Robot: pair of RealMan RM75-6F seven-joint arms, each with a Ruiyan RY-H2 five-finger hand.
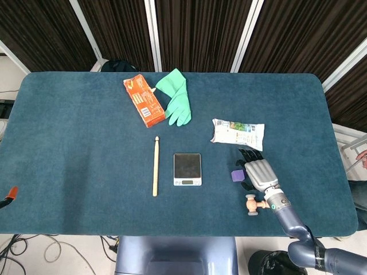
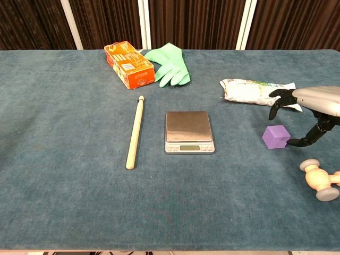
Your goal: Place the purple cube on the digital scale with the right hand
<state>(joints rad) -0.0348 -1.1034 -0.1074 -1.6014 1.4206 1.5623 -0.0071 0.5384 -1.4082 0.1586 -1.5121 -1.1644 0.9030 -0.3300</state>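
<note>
The purple cube (image 2: 275, 136) sits on the blue table (image 2: 64, 186), a little way to the right of the digital scale (image 2: 189, 131). The right hand (image 2: 311, 109) is low beside the cube with its fingers (image 2: 278, 102) spread apart — it holds nothing, and its thumb tip is just beside the cube's right side.

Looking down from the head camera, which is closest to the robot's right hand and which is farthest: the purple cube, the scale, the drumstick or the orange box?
From the right hand:
1. Purple cube, right beside its fingers.
2. Scale, further left, mid-table.
3. Drumstick, left of the scale.
4. Orange box, far back-left, next to the green glove.
</note>
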